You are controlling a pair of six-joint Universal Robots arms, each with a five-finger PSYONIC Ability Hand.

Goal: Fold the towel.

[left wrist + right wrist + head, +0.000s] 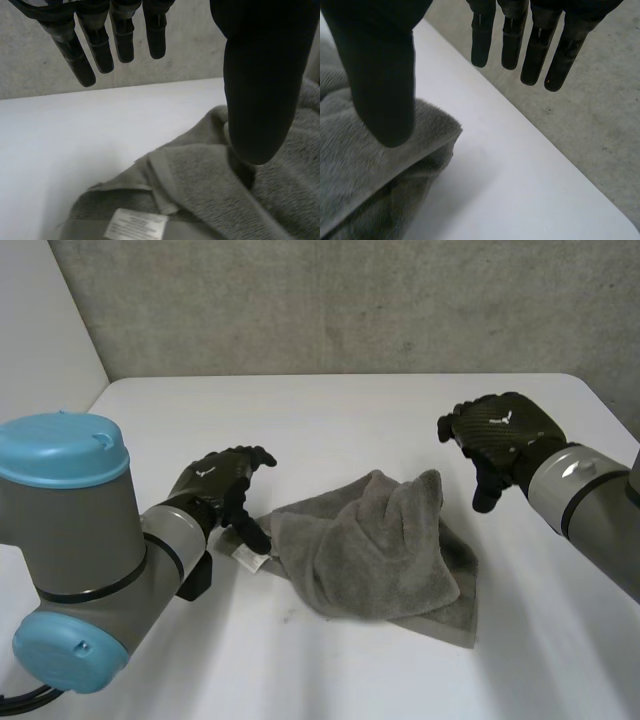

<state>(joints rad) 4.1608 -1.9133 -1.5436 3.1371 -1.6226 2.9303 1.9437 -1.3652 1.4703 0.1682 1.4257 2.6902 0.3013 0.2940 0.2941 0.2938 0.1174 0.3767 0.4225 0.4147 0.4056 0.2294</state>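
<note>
A grey towel (378, 550) lies crumpled and loosely folded on the white table (330, 420), with a white label (245, 557) at its left corner. My left hand (222, 483) hovers just above that corner, fingers straight and apart from the thumb, holding nothing. In the left wrist view the towel (210, 200) and the label (135, 224) lie beneath the open left hand (257, 90). My right hand (500, 435) is raised above the towel's right side, open and empty. In the right wrist view the right hand's thumb (382, 75) hangs over the towel's edge (380, 165).
A grey concrete wall (330, 300) rises behind the table. Bare tabletop surrounds the towel. The table's rounded right corner (620, 220) lies past the right hand, with grey floor (590, 120) beyond it.
</note>
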